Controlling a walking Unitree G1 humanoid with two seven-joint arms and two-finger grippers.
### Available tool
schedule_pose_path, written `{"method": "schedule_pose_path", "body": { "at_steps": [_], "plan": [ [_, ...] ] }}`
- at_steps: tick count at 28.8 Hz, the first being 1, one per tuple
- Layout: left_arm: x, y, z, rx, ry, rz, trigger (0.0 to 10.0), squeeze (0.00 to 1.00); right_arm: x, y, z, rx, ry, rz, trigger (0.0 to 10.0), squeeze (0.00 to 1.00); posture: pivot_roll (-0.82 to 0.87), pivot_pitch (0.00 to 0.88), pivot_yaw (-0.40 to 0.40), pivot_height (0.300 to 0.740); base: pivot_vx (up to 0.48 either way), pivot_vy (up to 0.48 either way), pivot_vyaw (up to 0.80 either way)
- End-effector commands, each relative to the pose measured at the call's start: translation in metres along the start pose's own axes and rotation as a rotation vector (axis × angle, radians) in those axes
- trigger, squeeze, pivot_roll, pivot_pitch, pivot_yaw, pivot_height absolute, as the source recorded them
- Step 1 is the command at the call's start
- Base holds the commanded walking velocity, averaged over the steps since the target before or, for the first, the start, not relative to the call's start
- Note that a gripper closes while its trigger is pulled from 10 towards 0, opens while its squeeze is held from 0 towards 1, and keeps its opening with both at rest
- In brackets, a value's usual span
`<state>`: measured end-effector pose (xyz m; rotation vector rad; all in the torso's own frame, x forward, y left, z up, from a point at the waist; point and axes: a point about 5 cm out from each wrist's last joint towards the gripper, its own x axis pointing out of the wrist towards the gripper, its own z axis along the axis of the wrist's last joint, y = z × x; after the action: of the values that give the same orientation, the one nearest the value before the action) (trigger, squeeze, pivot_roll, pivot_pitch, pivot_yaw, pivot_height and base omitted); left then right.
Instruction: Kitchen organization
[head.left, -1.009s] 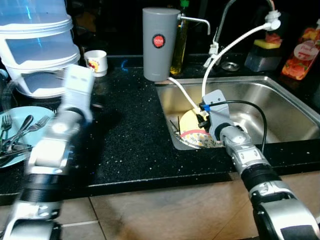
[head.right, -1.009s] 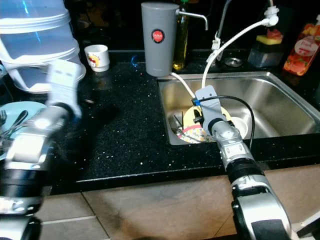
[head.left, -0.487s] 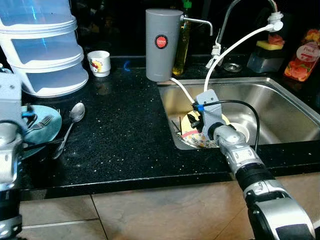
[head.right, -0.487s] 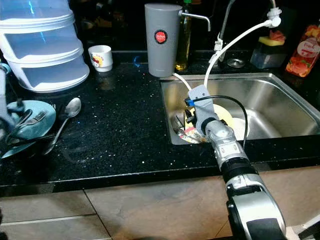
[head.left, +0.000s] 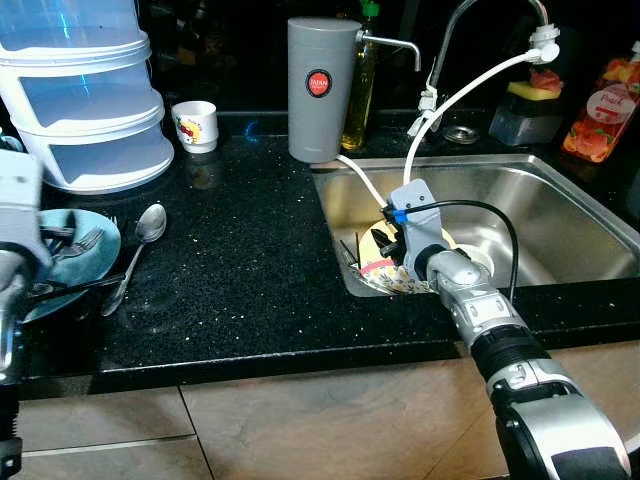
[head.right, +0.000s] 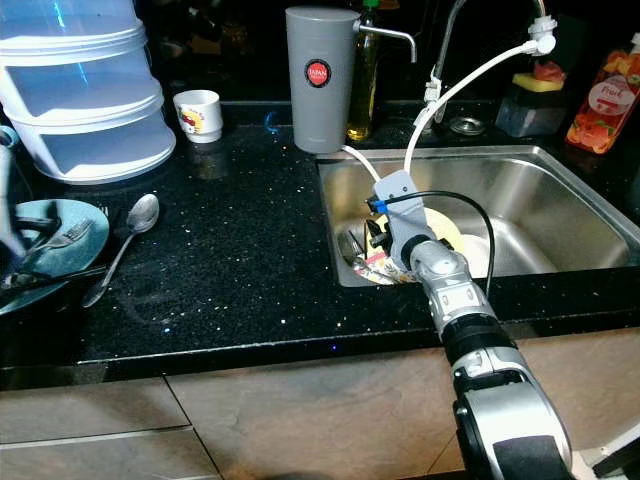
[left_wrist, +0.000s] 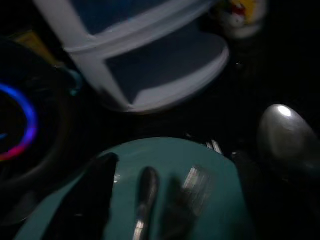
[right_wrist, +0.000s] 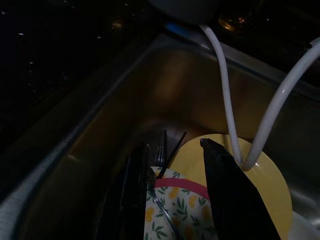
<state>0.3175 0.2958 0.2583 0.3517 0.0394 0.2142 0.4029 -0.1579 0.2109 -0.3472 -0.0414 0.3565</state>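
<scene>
Right claw (right_wrist: 185, 195) above the sink (head.left: 560, 215), fingers spread, straddling the near-left corner's dishes: a floral-rimmed plate (right_wrist: 175, 215) on a yellow plate (right_wrist: 265, 185), fork (right_wrist: 159, 155) beside them. White hoses (head.left: 450, 100) drape in from the tap.

Left claw (left_wrist: 135, 200) over the teal plate (head.left: 85, 255) of cutlery at the worktop's (head.left: 240, 250) left edge, fingers parted, nothing held; spoon (head.left: 140, 245) just beside the plate.

Judgement: sink plates stiff, breakable, likely wet and slippery. Take by the rim, lift clear of hoses.
</scene>
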Motion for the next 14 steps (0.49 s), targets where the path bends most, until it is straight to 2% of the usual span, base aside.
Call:
{"method": "schedule_pose_path", "body": {
  "at_steps": [1, 2, 3, 6, 10, 11, 14],
  "plan": [
    [-0.001, -0.008, -0.010, 0.026, 0.082, -0.020, 10.0, 0.64, 0.000, -0.002, 0.002, 0.003, -0.009, 0.001, 10.0, 0.00, 0.11, 0.097, -0.001, 0.740, 0.000, 0.000, 0.00],
    [-0.001, -0.008, -0.010, 0.026, 0.082, -0.020, 10.0, 0.64, 0.000, -0.002, 0.002, 0.003, -0.009, 0.001, 10.0, 0.00, 0.11, 0.097, -0.001, 0.740, 0.000, 0.000, 0.00],
    [-0.001, -0.011, -0.014, 0.032, 0.121, -0.023, 10.0, 0.51, 0.000, -0.002, 0.002, 0.002, -0.008, 0.002, 10.0, 0.00, 0.11, 0.097, -0.001, 0.740, 0.000, 0.000, 0.00],
    [-0.001, -0.021, -0.020, 0.102, 0.173, -0.047, 10.0, 0.53, 0.000, -0.003, 0.002, -0.002, -0.007, 0.003, 10.0, 0.00, 0.11, 0.100, 0.000, 0.740, 0.000, 0.000, 0.00],
    [0.001, -0.029, -0.017, 0.150, 0.152, -0.079, 10.0, 0.50, 0.000, -0.003, 0.002, -0.004, -0.008, 0.003, 10.0, 0.00, 0.11, 0.100, -0.001, 0.740, 0.000, 0.000, 0.00],
    [0.002, -0.032, -0.014, 0.154, 0.134, -0.090, 10.0, 0.30, 0.000, -0.003, 0.002, -0.004, -0.008, 0.002, 10.0, 0.00, 0.11, 0.100, -0.001, 0.740, 0.000, 0.000, 0.00],
    [0.002, -0.037, -0.010, 0.154, 0.120, -0.102, 10.0, 0.25, 0.000, -0.004, 0.003, -0.006, -0.009, 0.001, 10.0, 0.00, 0.11, 0.099, 0.001, 0.740, 0.000, 0.000, 0.00]
  ]
}}
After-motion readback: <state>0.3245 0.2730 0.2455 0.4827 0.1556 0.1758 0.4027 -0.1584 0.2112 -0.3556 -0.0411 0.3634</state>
